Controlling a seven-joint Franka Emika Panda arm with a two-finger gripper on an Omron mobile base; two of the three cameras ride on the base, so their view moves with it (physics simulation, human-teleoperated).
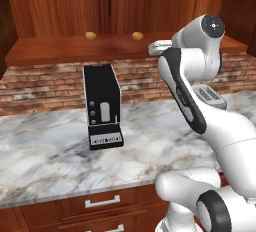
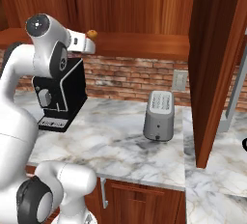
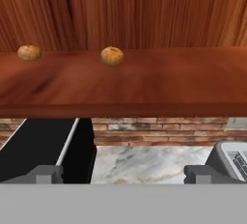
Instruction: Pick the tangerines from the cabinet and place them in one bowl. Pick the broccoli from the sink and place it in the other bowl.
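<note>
On cabinet shelf (image 1: 60, 51): two tangerines, left one (image 1: 90, 36) and right one (image 1: 137, 36), well apart, resting near the wood back wall. Below shelf, brick wall (image 1: 45, 88). On marble tabletop (image 1: 50, 151): black coffee machine (image 1: 102, 106), upright; silver toaster (image 2: 159, 115), further right, apart from it. Pincer (image 3: 123, 172) raised level with shelf front, aimed at the fruit, spread wide, holding nothing; dark fingertips (image 3: 46, 172) far apart at bottom of hand view.
</note>
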